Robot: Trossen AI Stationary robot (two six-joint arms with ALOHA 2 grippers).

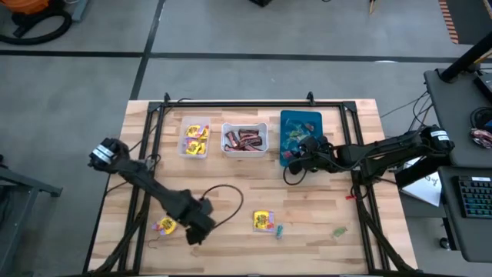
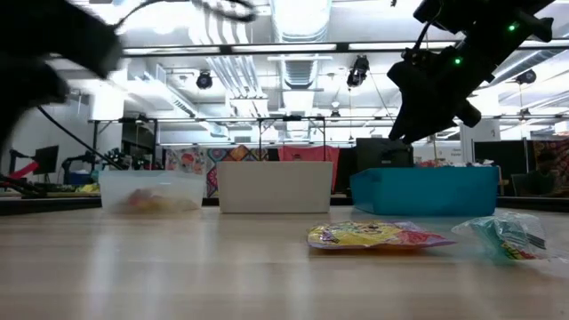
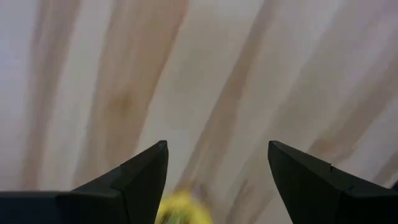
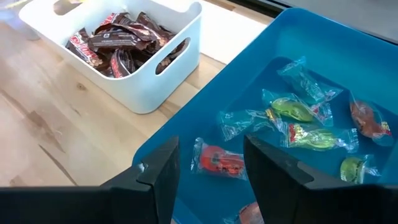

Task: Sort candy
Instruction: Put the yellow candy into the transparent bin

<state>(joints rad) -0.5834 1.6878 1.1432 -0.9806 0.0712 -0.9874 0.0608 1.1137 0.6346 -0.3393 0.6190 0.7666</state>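
Observation:
My left gripper (image 1: 192,231) is open near the table's near-left part, just right of a yellow packet (image 1: 165,225); a yellow blur (image 3: 180,208) shows low between its fingers in the left wrist view. My right gripper (image 4: 208,171) is open and empty, hovering over the near end of the blue bin (image 1: 309,117). Wrapped green, teal and red pieces (image 4: 298,112) lie on the bin's floor. On the bare table lie another yellow packet (image 1: 264,221), a teal piece (image 1: 279,230) and a green piece (image 1: 339,231).
Three bins stand in a row at the table's far side: a clear one with yellow packets (image 1: 196,138), a white one with brown-red bars (image 1: 244,138), and the blue one. A black cable loops from my left arm above the table (image 1: 227,201). A black frame runs along the table's edges (image 1: 231,104).

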